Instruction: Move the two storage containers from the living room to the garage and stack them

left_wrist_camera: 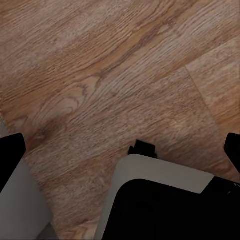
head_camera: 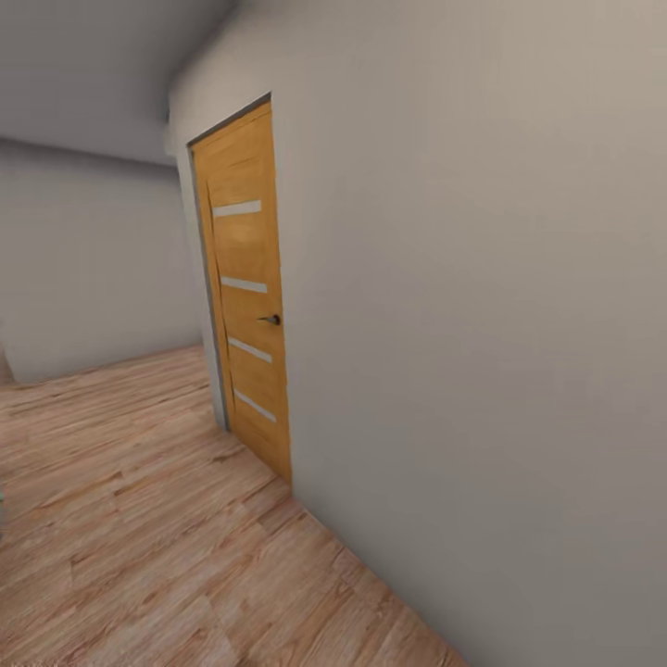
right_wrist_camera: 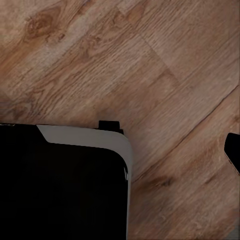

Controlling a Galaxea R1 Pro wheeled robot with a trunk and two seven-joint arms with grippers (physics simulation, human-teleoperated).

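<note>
The head view looks along a hallway. A light wood-plank floor runs from 6 o'clock up toward 9 o'clock. A plain pale wall takes up the whole side from 12 through 5 o'clock. Set in that wall, just left of centre at about 11 o'clock, stands a closed wooden door with four pale horizontal strips and a small dark handle on its right edge. A second pale wall closes the hallway at 9 o'clock, under a grey ceiling.

No orange-red containers appear in any view, so their place cannot be told.

The left wrist view looks down on wood planks, with a pale-edged black part of the robot's base at 6 o'clock. Two dark fingertips sit at the far edges at 8 and 4 o'clock, so the left jaws stand wide apart with nothing between them.

The right wrist view shows planks and the same kind of base body at 7 o'clock. One dark fingertip shows at 4 o'clock; whether the right jaws are open or closed cannot be told.
</note>
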